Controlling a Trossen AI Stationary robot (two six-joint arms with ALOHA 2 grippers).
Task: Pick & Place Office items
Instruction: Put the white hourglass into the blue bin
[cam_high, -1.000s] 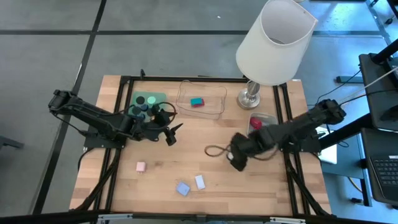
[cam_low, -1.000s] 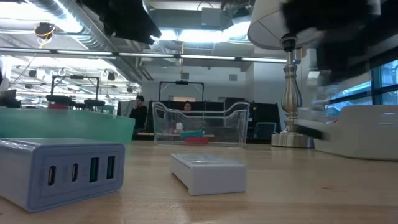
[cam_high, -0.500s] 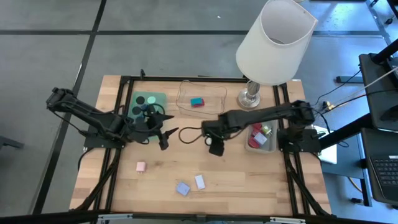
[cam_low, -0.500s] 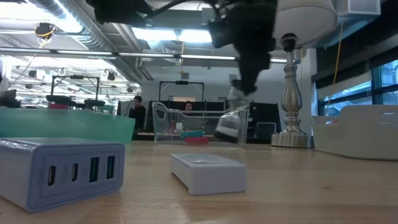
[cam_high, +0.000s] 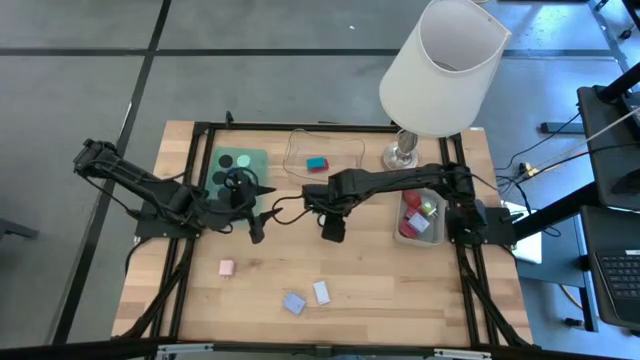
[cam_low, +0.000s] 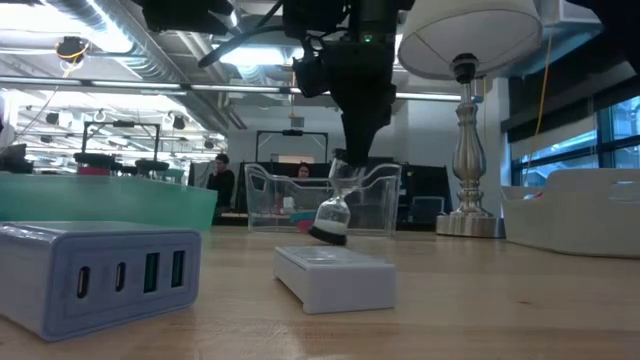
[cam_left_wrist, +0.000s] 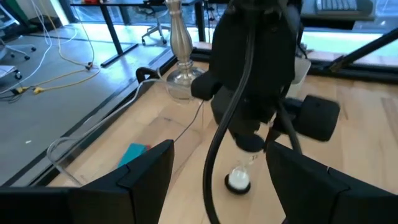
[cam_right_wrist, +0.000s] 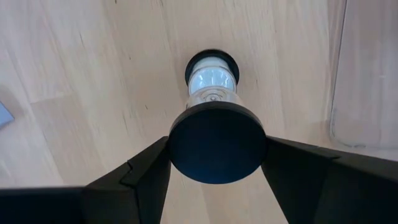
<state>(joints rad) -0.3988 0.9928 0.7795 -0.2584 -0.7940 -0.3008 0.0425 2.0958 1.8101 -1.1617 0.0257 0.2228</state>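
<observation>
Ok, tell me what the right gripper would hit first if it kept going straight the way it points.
The right gripper points down, gripping an hourglass; the hourglass base would likely meet bare table first, though the gap is unclear.

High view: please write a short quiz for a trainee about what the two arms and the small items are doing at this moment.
1. Choose one. What does the right gripper hold above the table? A: a pink block. B: an hourglass. C: a lamp.
2. True or false: the left gripper holds a red block.
3. Fill in: the teal block lies in the ____ tray.

Key
1. B. The jaws are closed on its black top end.
2. False. Its jaws stand open and empty, beside the green tray.
3. Clear.
</observation>
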